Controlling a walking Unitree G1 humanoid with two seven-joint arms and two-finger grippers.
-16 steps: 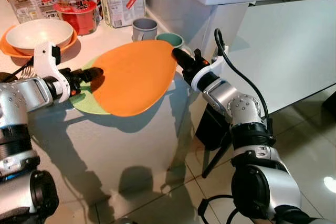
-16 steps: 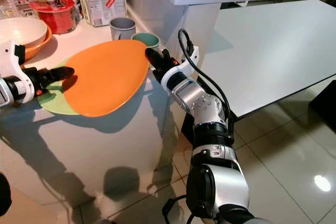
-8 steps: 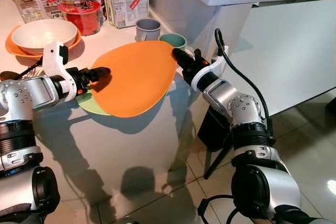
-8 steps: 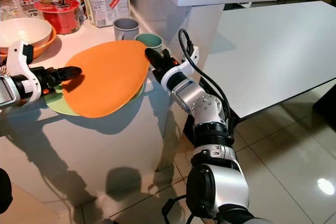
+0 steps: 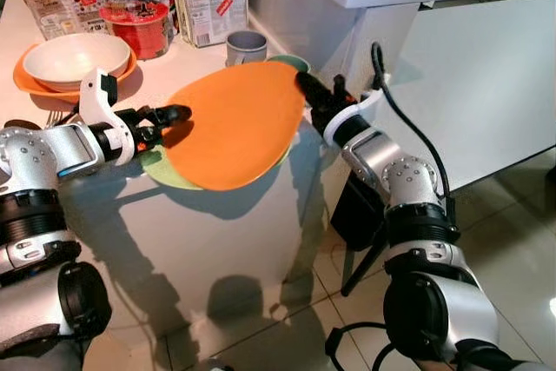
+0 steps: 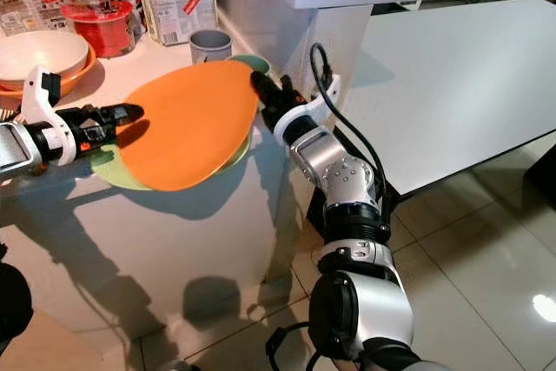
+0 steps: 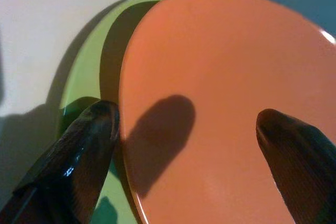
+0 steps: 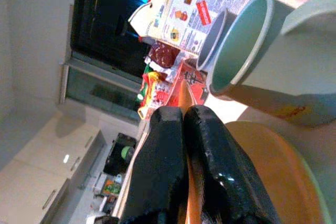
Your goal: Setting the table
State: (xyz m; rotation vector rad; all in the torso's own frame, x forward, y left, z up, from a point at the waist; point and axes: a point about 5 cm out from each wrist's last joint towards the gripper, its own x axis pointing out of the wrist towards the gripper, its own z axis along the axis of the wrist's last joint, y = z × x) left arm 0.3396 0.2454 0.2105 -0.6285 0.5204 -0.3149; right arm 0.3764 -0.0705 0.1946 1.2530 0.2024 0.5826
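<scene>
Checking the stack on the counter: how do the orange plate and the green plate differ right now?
The orange plate is tilted, one edge raised and pinched by the right gripper; the green plate lies flat on the counter. The orange one is in full view, while the green one is mostly covered beneath it. Both look like smooth, plain, single-coloured plates.

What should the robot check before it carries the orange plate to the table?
1. Right tool pinching the orange plate rim: ok, fingers shut on the edge.
2. Left tool helping: not ok, its fingers are open at the opposite rim, not clamped.
3. Plate lifted off the green plate: ok, it is tilted above it.
4. Green cup and grey cup out of the way: cannot tell, both stand close behind the plate.
5. White table bare for landing: ok.
</scene>
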